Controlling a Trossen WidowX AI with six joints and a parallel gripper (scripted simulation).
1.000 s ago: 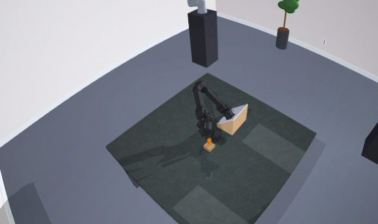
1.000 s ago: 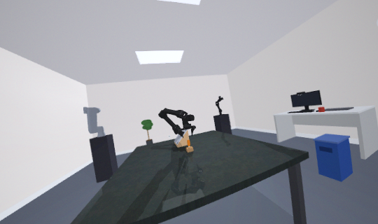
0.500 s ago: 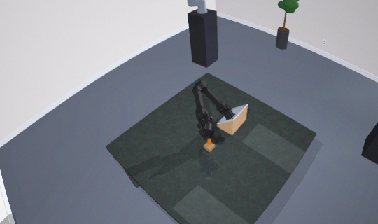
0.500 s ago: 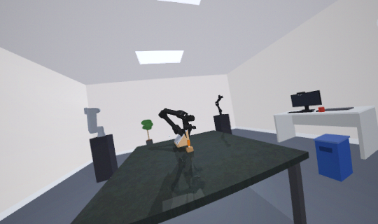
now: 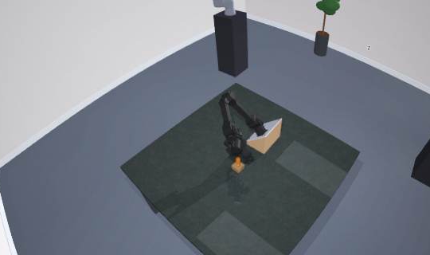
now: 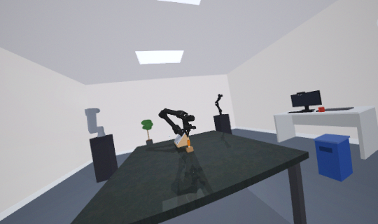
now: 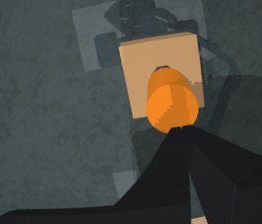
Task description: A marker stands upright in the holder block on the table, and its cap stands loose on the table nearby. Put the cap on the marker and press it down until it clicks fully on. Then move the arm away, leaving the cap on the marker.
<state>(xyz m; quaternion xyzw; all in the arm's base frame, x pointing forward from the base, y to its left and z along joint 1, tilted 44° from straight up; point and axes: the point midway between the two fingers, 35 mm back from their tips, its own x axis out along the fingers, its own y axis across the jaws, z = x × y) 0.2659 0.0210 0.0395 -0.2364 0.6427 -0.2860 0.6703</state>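
The tan holder block (image 5: 238, 170) (image 6: 190, 150) (image 7: 148, 63) stands on the dark table (image 5: 180, 159) (image 6: 235, 154). An orange cap (image 5: 238, 160) (image 6: 188, 142) (image 7: 172, 103) sits upright over the block, on top of the marker; the marker itself is hidden under it. My gripper (image 5: 244, 156) (image 7: 182, 136) is shut, with the two black fingers pressed together. In the wrist view their tips lie right at the near edge of the cap and hold nothing between them. I cannot tell whether the tips touch the cap.
A tan wedge-shaped box with a white face (image 5: 267, 137) (image 6: 180, 141) stands right behind the gripper, by the arm's base. Black pedestals (image 5: 231, 41) and a potted plant (image 5: 323, 36) stand on the floor, away from the table.
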